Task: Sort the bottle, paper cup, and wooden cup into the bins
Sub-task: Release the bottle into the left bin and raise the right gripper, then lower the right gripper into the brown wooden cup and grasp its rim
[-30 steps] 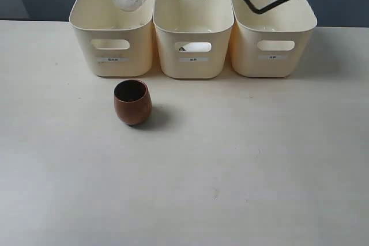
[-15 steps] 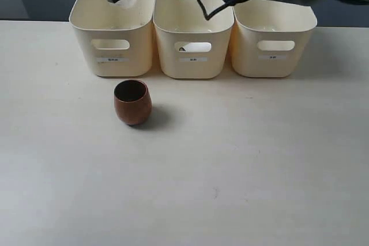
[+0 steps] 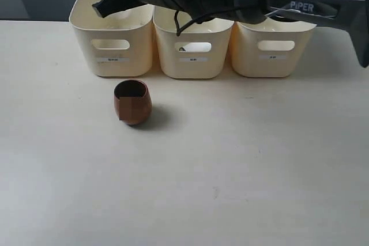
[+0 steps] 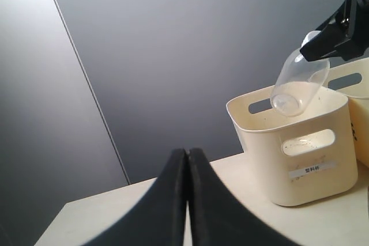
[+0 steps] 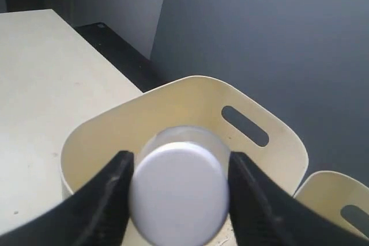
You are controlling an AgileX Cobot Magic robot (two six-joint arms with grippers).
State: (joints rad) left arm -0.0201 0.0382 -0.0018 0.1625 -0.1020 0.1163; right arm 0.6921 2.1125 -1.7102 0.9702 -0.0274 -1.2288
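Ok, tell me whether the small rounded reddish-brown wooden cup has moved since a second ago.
No. The wooden cup stands at the same spot before the leftmost cream-yellow plastic bin.

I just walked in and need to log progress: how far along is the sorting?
Done, apparently: something white with a blue mark shows through the middle bin's handle cutout, likely the paper cup.

In hand: the right gripper holds the bottle over the left bin, not yet released.

Left: the wooden cup stands on the table. The left gripper is shut and empty.
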